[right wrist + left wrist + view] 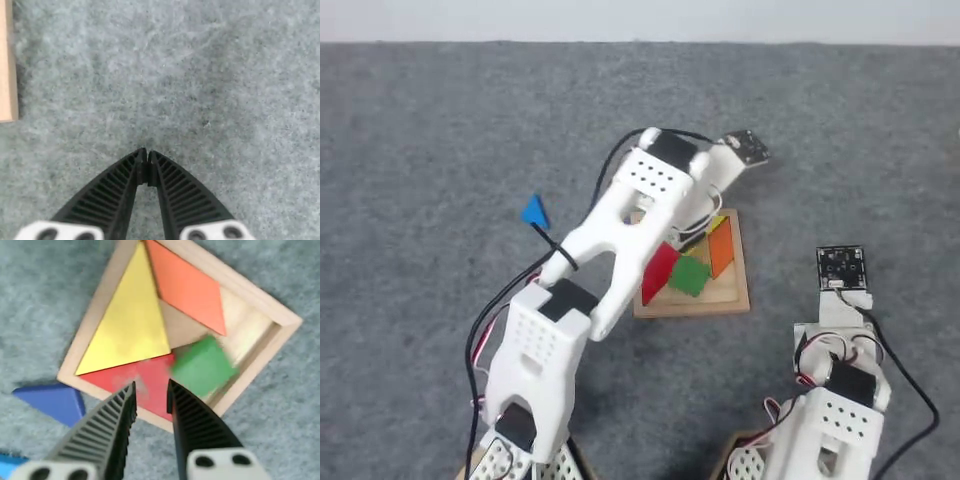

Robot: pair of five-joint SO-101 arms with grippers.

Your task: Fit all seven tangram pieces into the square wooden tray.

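Left gripper [151, 386]: fingers narrowly parted, empty, over red piece [100, 376]. Green square [202, 367]: askew in tray [260, 305], just beyond fingertips; probably needs squaring into the bare corner. Right gripper [147, 160]: fingers together, over carpet [225, 75].

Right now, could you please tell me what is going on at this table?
The left gripper hovers open over the wooden tray, holding nothing. The yellow triangle, orange parallelogram, red piece and green square lie in it; a blue triangle lies on the carpet beside it. The right gripper is shut over the carpet.
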